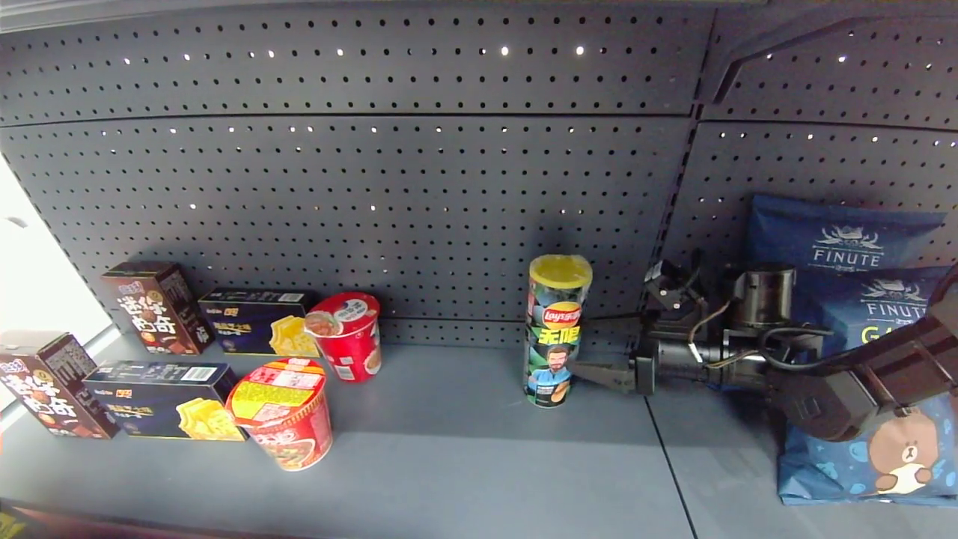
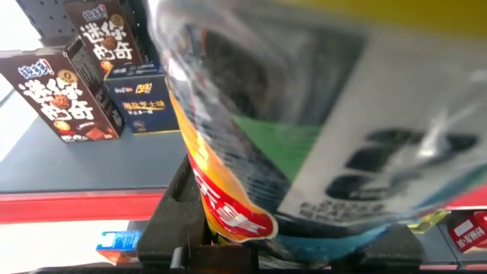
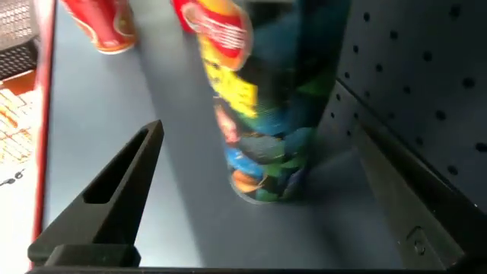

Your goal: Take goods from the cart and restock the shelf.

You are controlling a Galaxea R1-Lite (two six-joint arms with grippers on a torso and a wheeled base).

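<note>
Head view: the right pincer (image 1: 587, 343) lay level just over the shelf (image 1: 449, 457), pointing toward the robot's left. The chips can (image 1: 557, 333) stood upright right at the fingertips, between them, with its yellow lid on top. Its long axis was vertical, crossing the line of the fingers. The right arm was clearly the nearer one. The cup noodles (image 1: 346, 337) and boxes (image 1: 258, 322) sat well past the can on the side away from the pincer, and the blue snack bags (image 1: 846, 239) lay back behind the wrist.

Left wrist view: the left pincer (image 2: 289, 228) looked closed around a second can (image 2: 304, 114), which sat tight between its dark fingers (image 2: 179, 217). I couldn't see the contact itself, so that is a judgement. Beyond the pincer were chocolate boxes (image 2: 65, 91) on the shelf.

Right wrist view: the right pincer (image 3: 251, 152) was spread wide, with the chips can (image 3: 270, 91) standing dead centre between the two fingers (image 3: 114, 198). There was a gap on each side, so it gripped nothing and touched nothing that I could see. The can's base was flat on the shelf and the pegboard wall (image 3: 426, 76) was just beside the far finger. Red cups (image 3: 99, 27) lay well ahead of the tips.

My read is that the can is still to be gripped. The next move needs a straight move forward along the finger line, since any sideways drift could clip the can and tip it.
</note>
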